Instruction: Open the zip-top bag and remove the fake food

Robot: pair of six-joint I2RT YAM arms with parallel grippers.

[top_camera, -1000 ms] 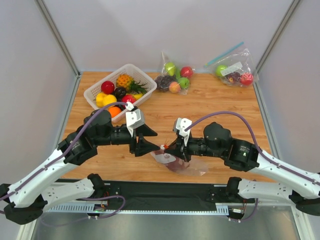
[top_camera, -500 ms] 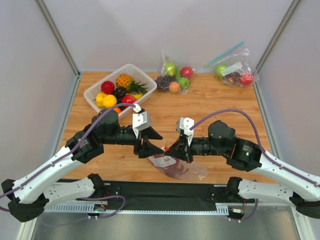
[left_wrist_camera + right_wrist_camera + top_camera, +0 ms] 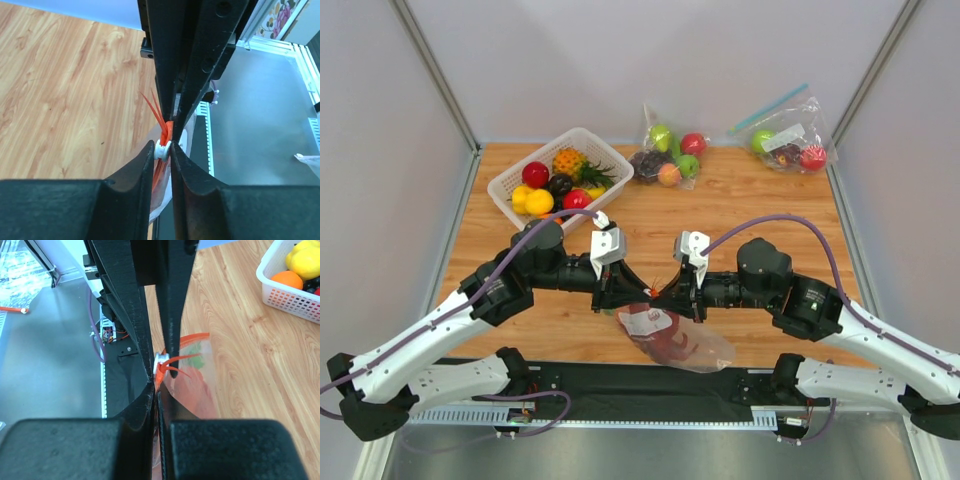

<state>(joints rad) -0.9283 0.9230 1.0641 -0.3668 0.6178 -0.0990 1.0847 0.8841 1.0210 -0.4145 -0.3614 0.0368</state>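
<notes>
The zip-top bag (image 3: 672,342) hangs near the table's front edge, held up by its top between the two grippers. Dark-red fake food (image 3: 670,346) shows through the plastic; in the right wrist view it is a red and green blur (image 3: 196,386). My left gripper (image 3: 644,292) (image 3: 162,148) is shut on the white slider (image 3: 162,149) of the orange-red zip strip (image 3: 167,131). My right gripper (image 3: 660,293) (image 3: 155,384) faces it tip to tip, shut on the bag's top edge just beside the slider (image 3: 161,359).
A white basket (image 3: 508,181) of small fruits and a pineapple stands at the back left. Two other clear bags of fruit lie at the back, one in the middle (image 3: 666,156) and one at the right (image 3: 788,142). The black rail runs just below the hanging bag.
My left gripper has moved right to the bag's top and closed on the slider. The bag was already off the table and still hangs between the grippers.
</notes>
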